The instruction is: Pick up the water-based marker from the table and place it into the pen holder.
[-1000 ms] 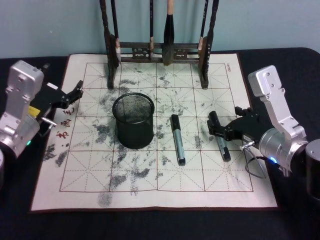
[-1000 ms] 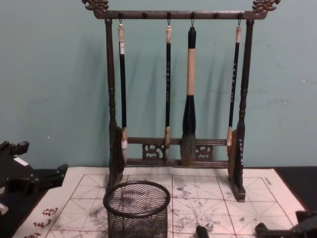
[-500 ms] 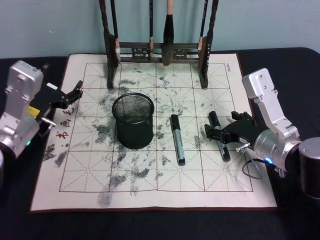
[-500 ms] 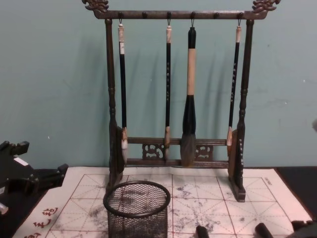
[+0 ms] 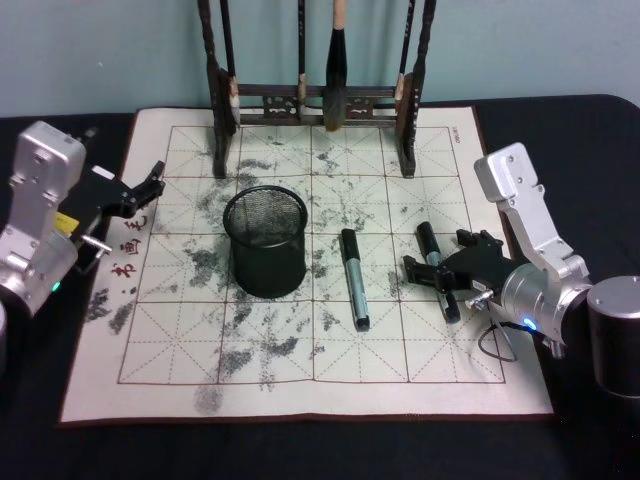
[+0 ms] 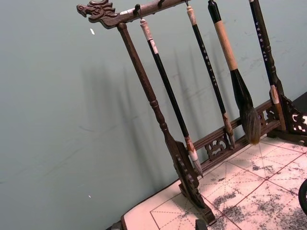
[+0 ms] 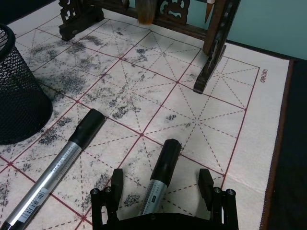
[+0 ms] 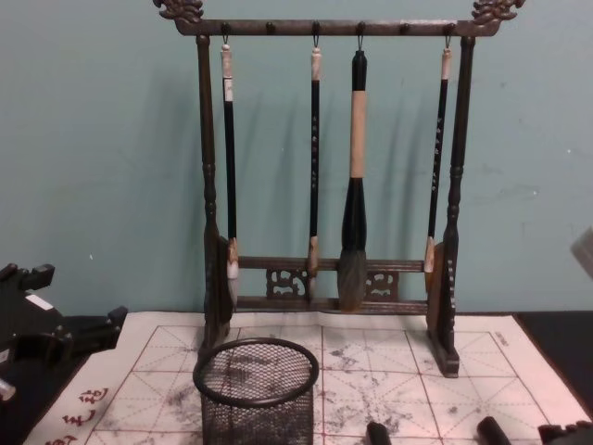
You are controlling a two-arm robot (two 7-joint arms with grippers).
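Covering the dark table (image 5: 30,440) under a teal wall (image 5: 100,50), the ink-smudged, red-gridded mat (image 5: 300,385) carries the left gripper (image 5: 152,182) idle at its left edge, the round mesh pen holder (image 5: 266,245), a grey-barrelled second marker (image 5: 354,280) – then the black-capped water-based marker (image 7: 167,153), flat between the right gripper's (image 7: 160,184) widely spread fingers (image 7: 116,179).

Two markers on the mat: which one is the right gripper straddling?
The marker on the robot's right, lying between the open jaws of the right gripper. The other marker lies free, closer to the pen holder.

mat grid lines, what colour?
Red grid lines on the stained white calligraphy mat; clearest in the right wrist view.
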